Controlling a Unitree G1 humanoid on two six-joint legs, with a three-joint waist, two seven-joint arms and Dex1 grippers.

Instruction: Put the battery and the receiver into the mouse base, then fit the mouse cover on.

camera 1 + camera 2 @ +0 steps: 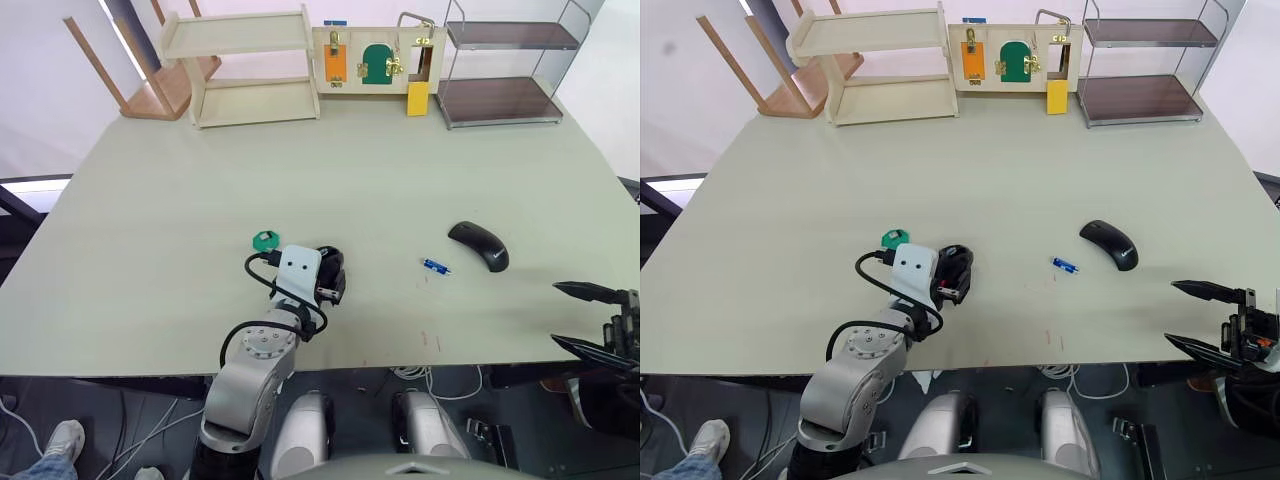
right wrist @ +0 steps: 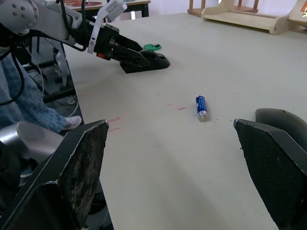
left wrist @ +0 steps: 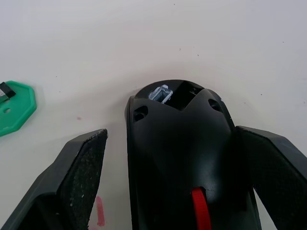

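Nothing is assembled yet, as I judge it: my left gripper straddles the mouse base with fingers spread, unclamped, my right gripper gapes empty, and the battery and mouse cover lie loose beyond.

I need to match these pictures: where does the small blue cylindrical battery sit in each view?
Left eye: small blue cylindrical battery, beside the smooth black curved mouse cover.
Right eye: battery, again beside the cover.
Left wrist: not in it.
Right wrist: battery, cover nearby.
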